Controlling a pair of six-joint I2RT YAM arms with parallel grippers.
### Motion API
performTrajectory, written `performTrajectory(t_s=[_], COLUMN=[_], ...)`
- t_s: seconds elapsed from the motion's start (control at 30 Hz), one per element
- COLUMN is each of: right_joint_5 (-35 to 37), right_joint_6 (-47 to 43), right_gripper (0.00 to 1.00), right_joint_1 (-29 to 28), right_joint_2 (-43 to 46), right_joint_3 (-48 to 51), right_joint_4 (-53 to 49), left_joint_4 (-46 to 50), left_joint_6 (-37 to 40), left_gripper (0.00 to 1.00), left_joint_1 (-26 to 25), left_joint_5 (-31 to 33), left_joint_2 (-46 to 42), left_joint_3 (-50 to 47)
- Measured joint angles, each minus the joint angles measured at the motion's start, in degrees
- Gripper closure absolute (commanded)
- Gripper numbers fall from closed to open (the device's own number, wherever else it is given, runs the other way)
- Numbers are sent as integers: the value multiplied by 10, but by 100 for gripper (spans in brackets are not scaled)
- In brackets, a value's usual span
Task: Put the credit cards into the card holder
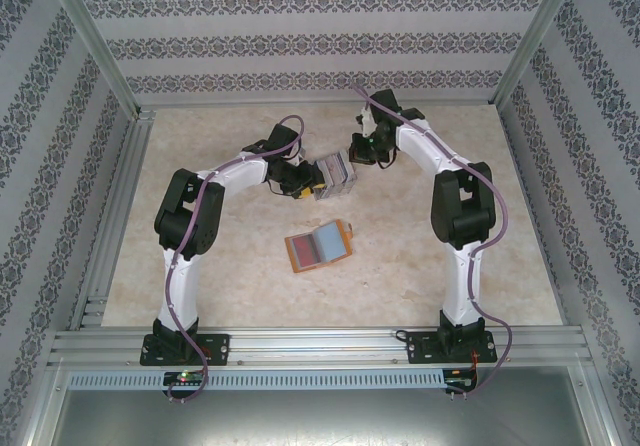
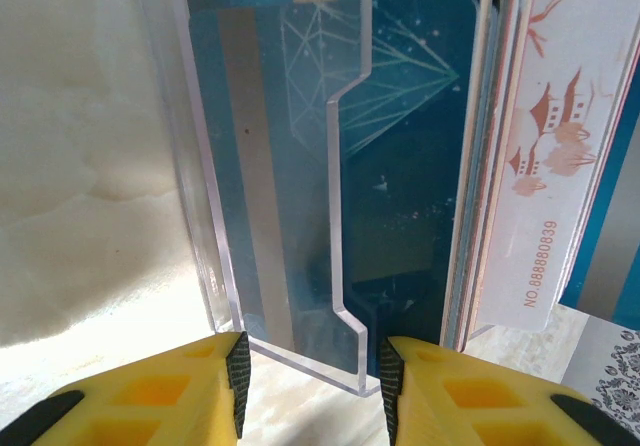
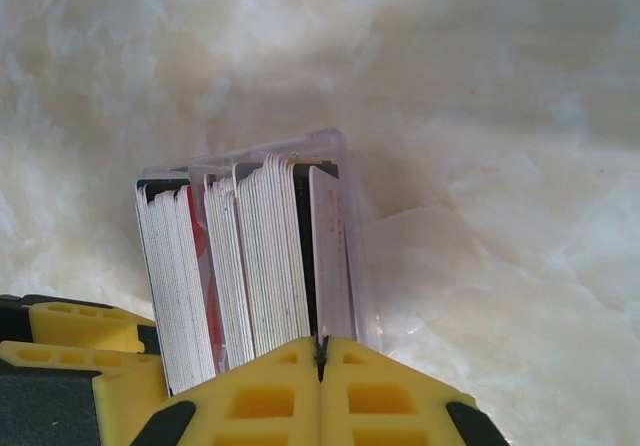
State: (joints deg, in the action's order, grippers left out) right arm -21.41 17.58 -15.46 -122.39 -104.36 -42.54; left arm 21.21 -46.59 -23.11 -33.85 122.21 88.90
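Card holder (image 1: 298, 256) lay open on the table (image 1: 230, 276) between the arms, one bluish card (image 1: 326, 242) on its inside, probably so that more could be laid in. Farther back, the left gripper (image 2: 313, 376) clasped a clear box (image 2: 300, 351), seemingly to steady it. Credit cards (image 3: 260, 256) stood packed on edge inside. The right gripper (image 3: 321, 351) was clenched at their top edges; whether it pinched one, I cannot tell.

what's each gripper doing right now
left gripper: closed on the clear box of credit cards
right gripper: shut at the cards' top edge; pinching one cannot be told
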Motion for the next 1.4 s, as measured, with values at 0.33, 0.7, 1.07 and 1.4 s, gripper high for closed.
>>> performTrajectory(t_s=[0.33, 0.7, 1.07, 1.4], right_joint_5=[0, -58, -147, -165], right_joint_6=[0, 13, 105, 165], right_gripper=[94, 94, 94, 94], right_joint_1=[12, 15, -104, -156], right_joint_2=[60, 249, 366, 327], right_joint_3=[5, 182, 502, 625], right_joint_4=[-5, 67, 281, 428], left_joint_4=[2, 8, 24, 8], left_joint_6=[0, 23, 56, 57], left_gripper=[59, 59, 62, 63], left_joint_1=[0, 0, 0, 0], left_joint_5=[0, 30, 68, 68], left_joint_2=[0, -60, -240, -270], left_joint_3=[2, -30, -195, -346])
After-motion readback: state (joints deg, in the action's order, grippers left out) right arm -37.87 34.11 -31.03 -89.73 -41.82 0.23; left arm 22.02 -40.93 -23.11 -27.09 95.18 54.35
